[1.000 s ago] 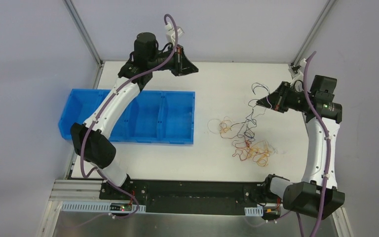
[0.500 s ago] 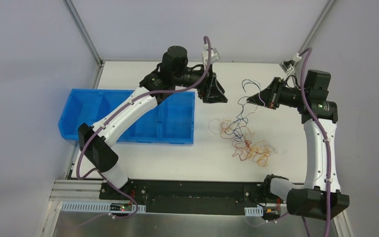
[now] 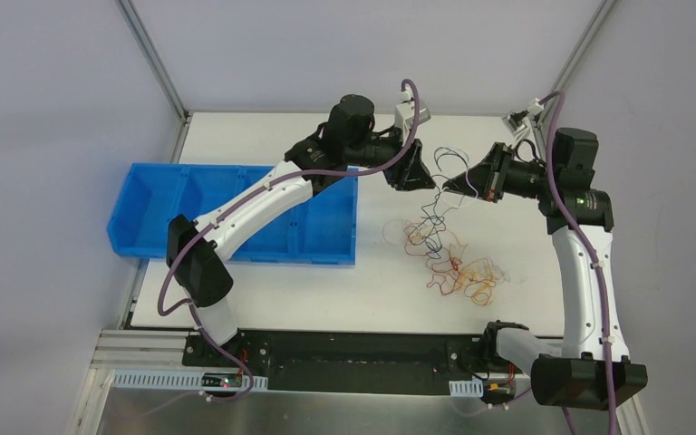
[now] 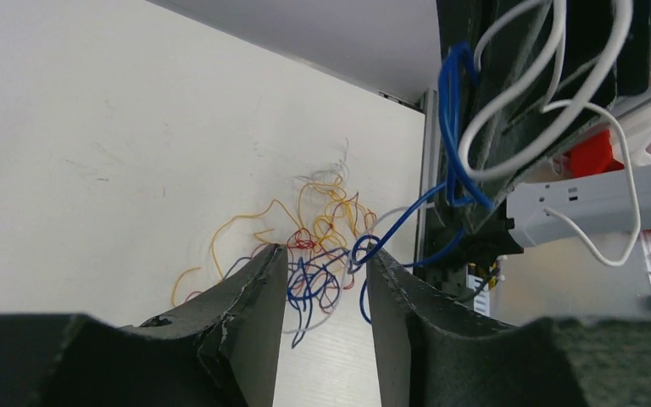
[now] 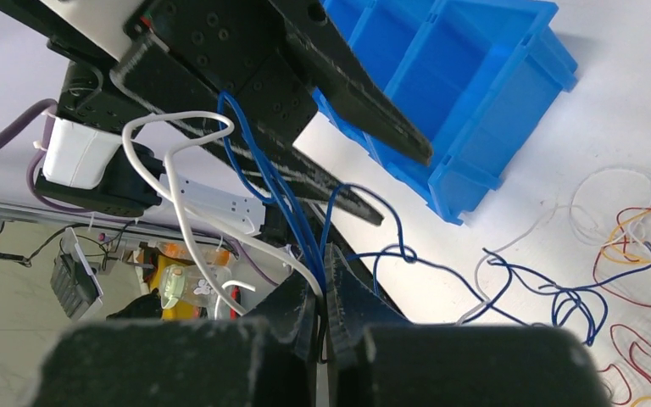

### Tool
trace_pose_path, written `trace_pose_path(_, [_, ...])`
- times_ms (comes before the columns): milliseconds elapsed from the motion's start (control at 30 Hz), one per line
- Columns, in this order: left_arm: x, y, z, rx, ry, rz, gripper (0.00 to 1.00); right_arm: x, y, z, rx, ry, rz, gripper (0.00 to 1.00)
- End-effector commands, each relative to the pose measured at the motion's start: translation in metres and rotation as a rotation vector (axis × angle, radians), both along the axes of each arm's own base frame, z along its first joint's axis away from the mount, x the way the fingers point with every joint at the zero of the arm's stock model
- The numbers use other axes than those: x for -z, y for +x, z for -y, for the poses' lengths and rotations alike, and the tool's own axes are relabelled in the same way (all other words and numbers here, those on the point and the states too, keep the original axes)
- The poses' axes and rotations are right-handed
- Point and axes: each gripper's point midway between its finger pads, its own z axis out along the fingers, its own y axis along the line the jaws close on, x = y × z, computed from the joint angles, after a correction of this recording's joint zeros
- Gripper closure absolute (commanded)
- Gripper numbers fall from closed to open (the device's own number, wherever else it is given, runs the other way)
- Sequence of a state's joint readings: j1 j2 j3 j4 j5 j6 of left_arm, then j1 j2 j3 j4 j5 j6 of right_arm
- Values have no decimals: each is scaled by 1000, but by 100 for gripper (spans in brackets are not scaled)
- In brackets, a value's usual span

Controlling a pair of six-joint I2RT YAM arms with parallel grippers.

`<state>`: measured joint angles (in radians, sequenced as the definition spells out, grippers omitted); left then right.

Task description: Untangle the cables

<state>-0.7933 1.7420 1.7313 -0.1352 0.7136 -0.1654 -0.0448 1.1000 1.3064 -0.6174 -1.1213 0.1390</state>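
Right gripper (image 5: 323, 271) pinches thin blue and white cables (image 4: 447, 127) aloft, right of the blue bin (image 3: 281, 254); left gripper's (image 4: 326, 254) jaws stand narrowly apart nearby.

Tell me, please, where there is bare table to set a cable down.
Bare: the strip between the blue bin and the table's near edge, and behind the bin. Crowded: the cables, centre right.
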Motion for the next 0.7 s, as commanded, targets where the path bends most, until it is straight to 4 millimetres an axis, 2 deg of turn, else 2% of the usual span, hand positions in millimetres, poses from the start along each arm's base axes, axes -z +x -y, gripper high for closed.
trace_pose_path(0, [-34, 6, 10, -23, -69, 98, 60, -5, -9, -4, -14, 15, 23, 100])
trace_pose_path(33, [-35, 3, 12, -9, -76, 95, 60, -3, -9, -4, -13, 15, 19, 100])
trace_pose_path(167, [-38, -11, 17, 60, -107, 75, 47, 0, -7, -4, -5, 14, 13, 100])
trace_pose_path(300, [-37, -17, 22, 81, -115, 77, 45, -4, -5, -5, -4, 34, 18, 98])
trace_pose_path(367, [-36, -16, 25, 77, -115, 79, 54, -8, -5, -6, -6, 50, 19, 97])
trace_pose_path(533, [-27, 3, 24, -22, -76, 58, 96, -14, -11, -8, -16, 75, 0, 94])
trace_pose_path(567, [-26, 9, 23, -49, -74, 40, 100, -15, -12, -8, -16, 82, -11, 93])
trace_pose_path(667, [-24, 33, 14, -149, -80, -40, 100, -19, -15, -9, -18, 90, -19, 91])
